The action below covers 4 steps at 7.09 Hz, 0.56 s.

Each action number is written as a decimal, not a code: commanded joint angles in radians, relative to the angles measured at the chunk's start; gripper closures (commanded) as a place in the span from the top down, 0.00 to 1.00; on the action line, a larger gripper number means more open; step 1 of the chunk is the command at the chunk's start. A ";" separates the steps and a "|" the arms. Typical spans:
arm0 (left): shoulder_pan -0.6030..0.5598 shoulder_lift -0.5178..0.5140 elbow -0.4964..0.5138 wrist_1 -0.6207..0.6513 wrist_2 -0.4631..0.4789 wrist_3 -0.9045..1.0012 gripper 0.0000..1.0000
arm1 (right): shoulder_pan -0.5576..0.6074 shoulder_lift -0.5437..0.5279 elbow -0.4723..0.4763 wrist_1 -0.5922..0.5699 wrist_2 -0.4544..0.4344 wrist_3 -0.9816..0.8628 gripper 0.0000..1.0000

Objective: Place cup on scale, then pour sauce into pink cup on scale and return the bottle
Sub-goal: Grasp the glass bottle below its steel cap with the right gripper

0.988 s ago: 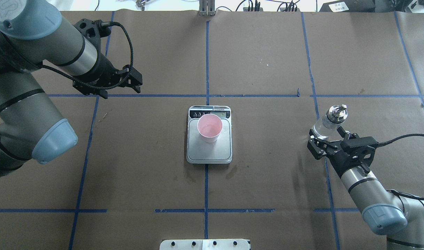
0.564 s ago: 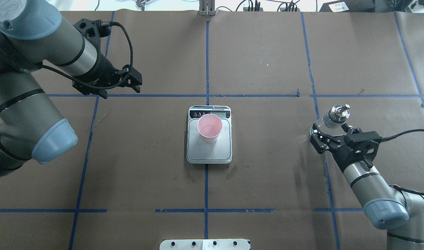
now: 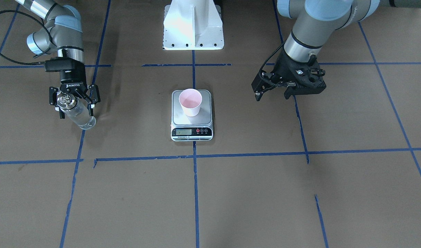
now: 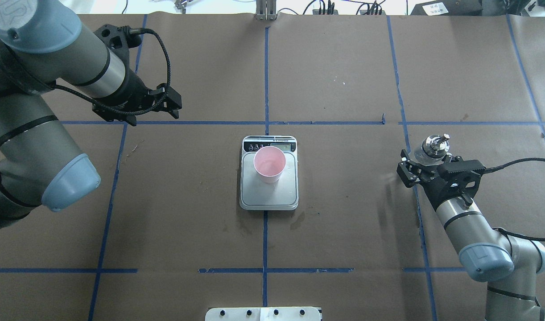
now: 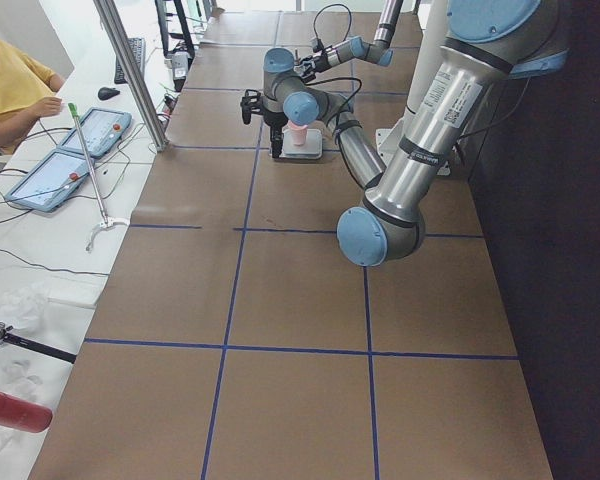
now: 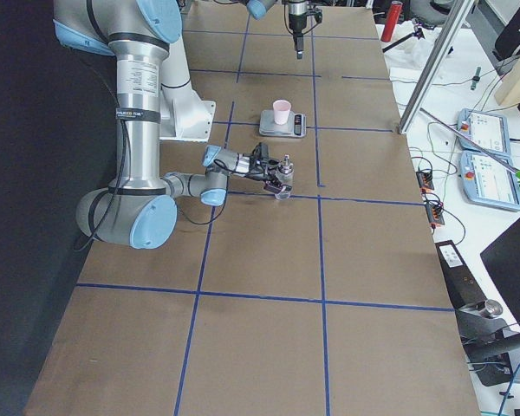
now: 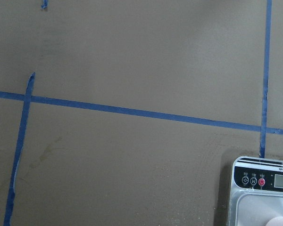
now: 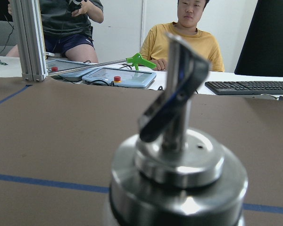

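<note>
Bench [image 3: 265, 193] is covered in brown paper and gridded with blue tape lines [image 3: 252, 153].

- Clear glass cylindrical bottle with silver metal collar and pour spout [image 3: 79, 115]: stands upright on the robot's right side of the bench, just beside a tape line. Clear, water-like sauce [image 3: 83, 120] shows in the lower glass; level not readable.
- Right end effector [image 3: 74, 105]: comes in level, fingers on either side of the bottle's upper body and pinching it. In the right wrist view the silver spout fills the frame; the fingers themselves are out of shot.
- Flat rectangular scale with steel plate and black front strip [image 3: 204, 117]: mid-bench, on the centre tape line, display side facing away from the robot. Display digits too small to read.
- Small pale pink tapered paper cup [image 3: 190, 100]: upright on the scale's plate, toward the end nearer the robot in the front-facing view. Cannot tell if it holds liquid.
- Left end effector [image 3: 271, 96]: hangs above the paper on the robot's left, well apart from the scale, fingers spread, gripping nothing. Its wrist camera catches only a corner of the scale.
- Between bottle and scale: one blue tape line.
- Dark blotches [image 4: 298, 219] on the paper just beside the scale's near edge.
- White robot base mount [image 3: 193, 27] behind the scale.
- Beyond the bench's far edge: an aluminium post [image 8: 28, 40], two tablets [image 8: 120, 76], a green tool [image 8: 139, 60], a black keyboard [image 8: 249, 87], and two seated people, one in a yellow shirt [image 8: 181, 40].
</note>
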 commanded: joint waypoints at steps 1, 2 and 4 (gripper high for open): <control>0.001 -0.002 -0.001 0.000 0.001 0.000 0.99 | 0.003 0.016 -0.033 0.002 0.000 0.001 0.95; 0.001 -0.004 -0.001 0.000 0.001 0.000 0.99 | 0.003 0.018 -0.038 0.003 -0.001 0.003 0.87; 0.001 -0.007 -0.001 0.000 0.001 0.000 0.99 | 0.004 0.021 -0.029 0.005 -0.001 0.000 0.31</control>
